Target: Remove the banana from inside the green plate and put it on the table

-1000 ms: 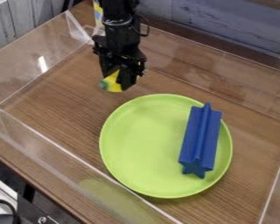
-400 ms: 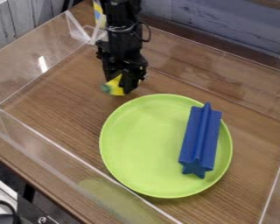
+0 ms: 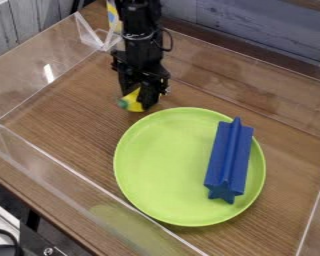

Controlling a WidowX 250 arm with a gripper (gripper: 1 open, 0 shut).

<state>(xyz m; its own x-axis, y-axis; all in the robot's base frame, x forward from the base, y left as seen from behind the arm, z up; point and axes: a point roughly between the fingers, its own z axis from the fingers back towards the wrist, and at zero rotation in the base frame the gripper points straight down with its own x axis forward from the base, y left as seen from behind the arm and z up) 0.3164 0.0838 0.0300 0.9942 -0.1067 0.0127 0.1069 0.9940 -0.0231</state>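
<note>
Where the tabletop point(image 3: 59, 115) runs past the plate's upper left edge, just above the middle of the frame, I have my gripper point(image 3: 140, 100) lowered over the wood, its dark fingers closed on the banana point(image 3: 128, 103). Only part of the banana shows beneath me, a small patch of yellow with a greenish end toward the left; my own fingers cover the rest, so whether its underside touches the wood I cannot quite tell. It is outside the green plate point(image 3: 156, 165), near the rim and apart from it. My arm point(image 3: 139, 35) comes down from the top edge of the frame, black and jointed, left of centre. The plate lies flat across the lower middle of the view, wide and round, and on its right side rests a long blue block point(image 3: 228, 158) with ridges along its length, standing nearly up and down in the frame, its upper end by the plate's upper right rim. Along the left, a clear wall point(image 3: 83, 190) slants from the middle of the left edge down toward the bottom of the frame.
</note>
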